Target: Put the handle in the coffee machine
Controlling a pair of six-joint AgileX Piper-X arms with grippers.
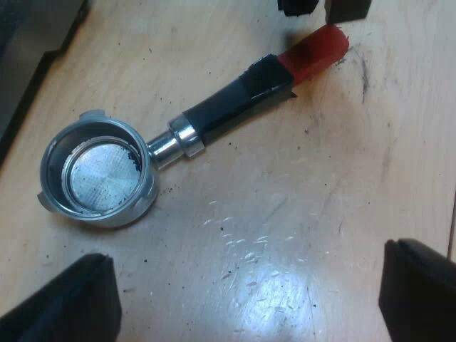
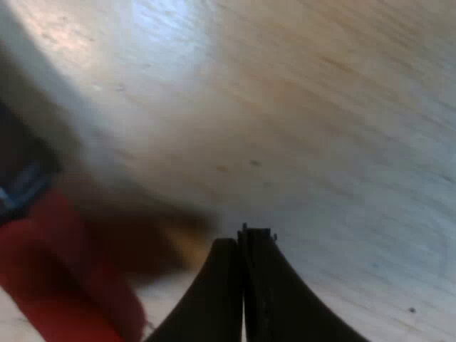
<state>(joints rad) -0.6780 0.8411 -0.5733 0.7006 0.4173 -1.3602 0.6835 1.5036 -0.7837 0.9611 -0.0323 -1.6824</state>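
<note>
Metal holder [image 1: 182,135] lies loose on the wooden table [image 1: 306,214] beneath the left gripper [image 1: 249,260], fingers spread wide. Right wrist's close-up: right gripper [image 2: 244,242], fingers pressed together, beside the handle's red end [image 2: 57,285].

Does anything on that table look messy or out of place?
Yes. The metal holder lies loose on the wooden table, with dark coffee grounds stuck inside its basket and specks scattered on the wood around it. The black tape on its handle, by the red end, seems to have a corner lifting.
</note>
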